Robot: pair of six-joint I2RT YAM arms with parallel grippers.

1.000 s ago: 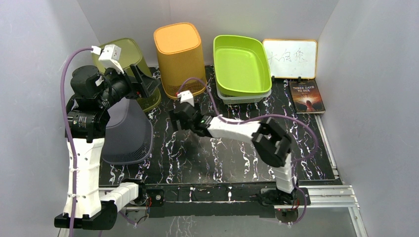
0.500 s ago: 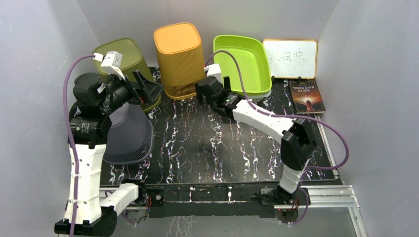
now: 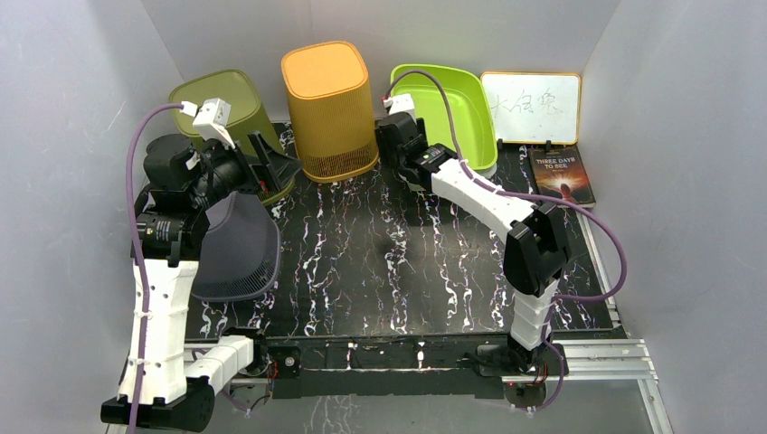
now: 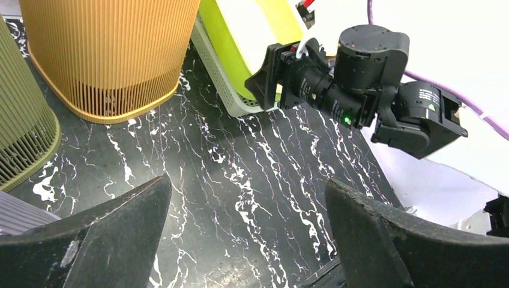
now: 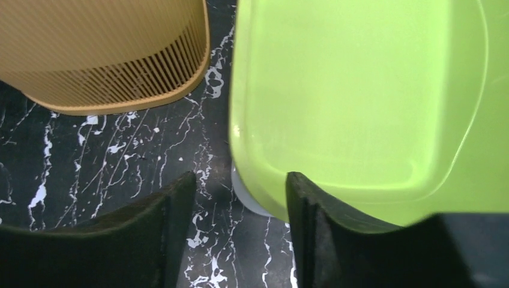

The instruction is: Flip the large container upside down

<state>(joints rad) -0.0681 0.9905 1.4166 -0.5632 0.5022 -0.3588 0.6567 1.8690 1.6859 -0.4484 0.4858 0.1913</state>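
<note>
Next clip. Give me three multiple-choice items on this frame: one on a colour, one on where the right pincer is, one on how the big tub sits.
1. What colour is the basket standing between the olive basket and the lime tub?
A) orange B) blue C) white

2. Where is the right pincer?
A) above the olive basket B) at the lime tub's near-left corner C) folded back by its own base

3. How does the lime tub sit?
A) bottom up B) on its side C) open side up

Answers:
1 A: the ribbed orange basket stands there.
2 B: the right wrist view shows its open fingers on either side of the tub's corner rim.
3 C: its hollow inside faces the overhead camera.
</note>
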